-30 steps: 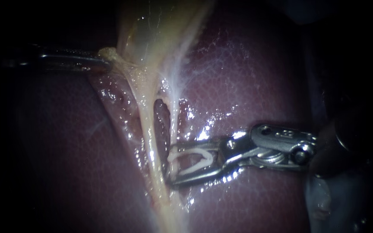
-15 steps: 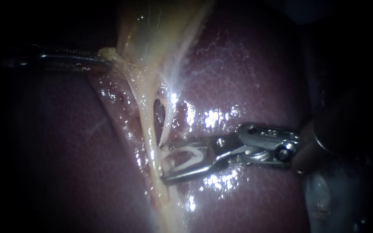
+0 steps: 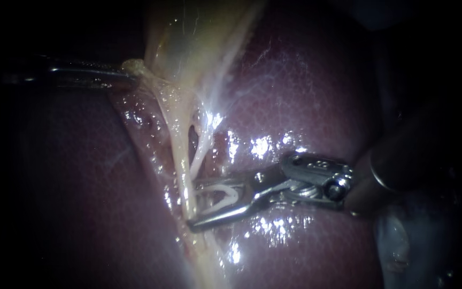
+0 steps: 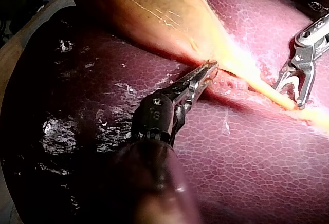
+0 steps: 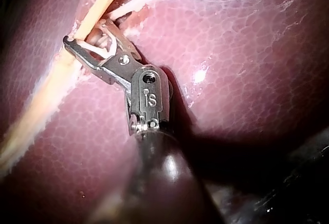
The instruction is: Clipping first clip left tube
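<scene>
The pale yellow gallbladder (image 3: pixel 199 37) lies on the dark red liver (image 3: pixel 306 96). Two strands run down from it: the thicker yellowish left tube (image 3: pixel 180 144) and the thin whitish right tube (image 3: pixel 203 147). My left instrument (image 3: pixel 130 74) comes in from the left with its jaws shut on the gallbladder's lower edge, also seen in the left wrist view (image 4: pixel 208 70). My right instrument (image 3: pixel 193 205) holds its jaws open with a white clip (image 3: pixel 223 192) seated between them. Its jaw tips reach the left tube, and in the right wrist view (image 5: pixel 86 31) the tube (image 5: pixel 41 100) passes between them.
Wet, glistening liver surrounds the tubes on both sides. A small dark window (image 3: pixel 192 134) shows between the two tubes. The right instrument's dark shaft (image 3: pixel 402 160) crosses the right of the endoscope view.
My right instrument has moved left with the clip, from beside the right tube to the left tube, pushing the right tube leftward. The left instrument has held still.
</scene>
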Robot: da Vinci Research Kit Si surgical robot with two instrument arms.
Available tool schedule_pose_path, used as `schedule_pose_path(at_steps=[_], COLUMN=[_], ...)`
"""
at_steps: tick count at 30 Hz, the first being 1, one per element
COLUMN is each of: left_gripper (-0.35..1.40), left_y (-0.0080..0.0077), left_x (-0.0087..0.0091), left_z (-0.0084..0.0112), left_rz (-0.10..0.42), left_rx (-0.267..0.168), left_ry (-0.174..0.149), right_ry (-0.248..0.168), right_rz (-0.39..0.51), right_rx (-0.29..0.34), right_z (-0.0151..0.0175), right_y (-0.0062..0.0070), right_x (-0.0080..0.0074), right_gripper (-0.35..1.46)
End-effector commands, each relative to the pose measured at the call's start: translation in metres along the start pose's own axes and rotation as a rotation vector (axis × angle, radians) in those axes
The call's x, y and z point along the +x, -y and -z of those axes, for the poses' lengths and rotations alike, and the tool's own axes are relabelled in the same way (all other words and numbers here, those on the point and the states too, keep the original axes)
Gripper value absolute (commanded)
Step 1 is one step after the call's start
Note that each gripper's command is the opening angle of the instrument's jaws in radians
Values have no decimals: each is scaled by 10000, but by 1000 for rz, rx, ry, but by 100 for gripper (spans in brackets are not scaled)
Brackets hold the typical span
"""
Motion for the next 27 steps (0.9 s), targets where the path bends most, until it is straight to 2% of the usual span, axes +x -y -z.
schedule_pose_path(at_steps=[1, 5, 11, 24, 27], left_gripper=[-35, -35, -35, -35, -35], left_y=[0, 0, 0, 0, 0], left_x=[0, 0, 0, 0, 1], left_z=[0, 0, 0, 0, 1], left_rz=[0, 0, 0, 0, 0], left_rx=[0, 0, 0, 0, 0], left_ry=[0, 0, 0, 0, 0], right_ry=[-4, -27, -30, -29, -32], right_rz=[-3, -12, -22, -39, -39], right_rx=[9, 49, 89, 92, 67], right_z=[-1, -8, -11, -5, 7], right_y=[1, 5, 8, 11, 10], right_x=[1, 3, 4, 3, 1], right_gripper=[50, 50, 50, 50, 49])
